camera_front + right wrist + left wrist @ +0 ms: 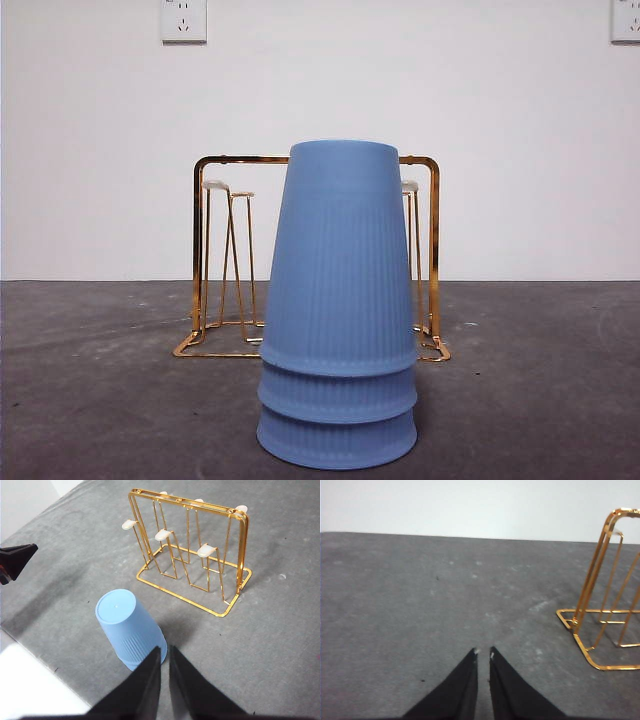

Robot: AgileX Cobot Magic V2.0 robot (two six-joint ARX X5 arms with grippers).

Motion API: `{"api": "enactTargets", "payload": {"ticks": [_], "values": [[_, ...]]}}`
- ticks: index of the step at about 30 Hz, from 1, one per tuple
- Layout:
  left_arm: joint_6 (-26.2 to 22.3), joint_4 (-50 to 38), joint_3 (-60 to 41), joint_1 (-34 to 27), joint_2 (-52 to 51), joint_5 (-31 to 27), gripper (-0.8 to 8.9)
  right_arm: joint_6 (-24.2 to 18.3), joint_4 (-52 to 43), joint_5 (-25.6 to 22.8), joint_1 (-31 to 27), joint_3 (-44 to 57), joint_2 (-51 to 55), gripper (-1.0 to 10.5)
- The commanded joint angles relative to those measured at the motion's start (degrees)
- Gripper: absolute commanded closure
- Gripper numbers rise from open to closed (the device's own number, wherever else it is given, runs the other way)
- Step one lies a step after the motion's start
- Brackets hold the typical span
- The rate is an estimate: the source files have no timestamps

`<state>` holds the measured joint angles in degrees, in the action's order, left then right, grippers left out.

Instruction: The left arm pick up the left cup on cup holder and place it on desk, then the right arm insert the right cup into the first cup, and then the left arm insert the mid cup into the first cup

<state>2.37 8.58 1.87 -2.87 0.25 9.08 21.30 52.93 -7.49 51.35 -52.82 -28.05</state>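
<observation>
Three blue cups (338, 310) nested mouth-down into one stack, standing upright on the dark grey surface (100, 380) just in front of the cup holder (432, 250). Two lower rims showing under the outermost cup, so all three apparently together and the task judged as good as done. Thin, ribbed walls, probably plastic: light, likely to flex under a hard squeeze, smooth enough to slip. Tapered shape, so any hold best taken across the ribbed band on the lower half, squarely from two sides; a push high up could tip the stack. Possibly wedged into one another, so lifting the top one might drag the rest.

Behind, the gold wire rack bare, white-tipped prongs (205, 550) free of cups; light and easily nudged by a careless sweep. Two wall sockets (184, 20) high on the white wall.

Left pincer (483, 652) drawn together, holding nothing, low over bare surface with the rack off to one side. Right pincer (164, 650) likewise closed and empty, above the stack. Nothing between either pincer and the cups.
</observation>
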Motion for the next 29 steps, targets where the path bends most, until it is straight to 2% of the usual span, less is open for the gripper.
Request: {"api": "enactTargets", "payload": {"ticks": [1, 7, 29], "values": [[-0.09, -0.44, -1.14, -0.11, -0.07, -2.03, 7.8, 0.33, -0.59, -0.07, 0.59, -0.44, -0.26, 9.2], [-0.22, 1.9, -1.14, -0.11, -0.07, -3.37, 7.8, 0.33, -0.59, -0.07, 0.59, -0.44, -0.26, 9.2], [-0.15, 1.77, -1.14, -0.11, -0.07, -3.32, 7.8, 0.33, -0.59, -0.09, 0.59, -0.44, -0.26, 9.2]]}}
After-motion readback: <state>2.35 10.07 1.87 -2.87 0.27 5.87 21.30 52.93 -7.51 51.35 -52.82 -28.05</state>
